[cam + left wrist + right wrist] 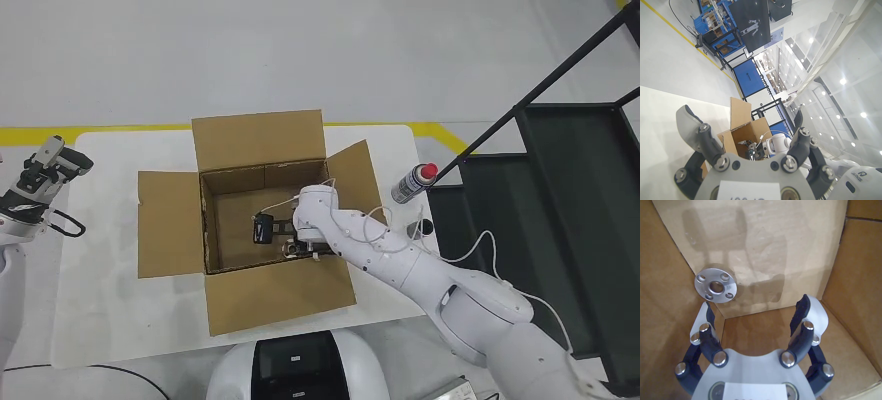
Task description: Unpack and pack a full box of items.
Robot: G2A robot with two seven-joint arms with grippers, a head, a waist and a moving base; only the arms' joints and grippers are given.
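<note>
Closest in the right wrist view, we see the right gripper [755, 303] down inside the cardboard box [258, 135], its two dark-padded fingers spread wide and holding nothing. Just beyond its fingertips, one round metal flange [716, 287] lies flat on the box floor near a corner; it is brushed silver with four small holes around a central bore. From the top view we get the box's layout: four flaps folded outward on the white table [110, 300]. We count one spray can [413, 184] with a red cap, standing near the right flap. Farther off, at the table's left edge, the left gripper [743, 113] is likewise spread open and empty.
</note>
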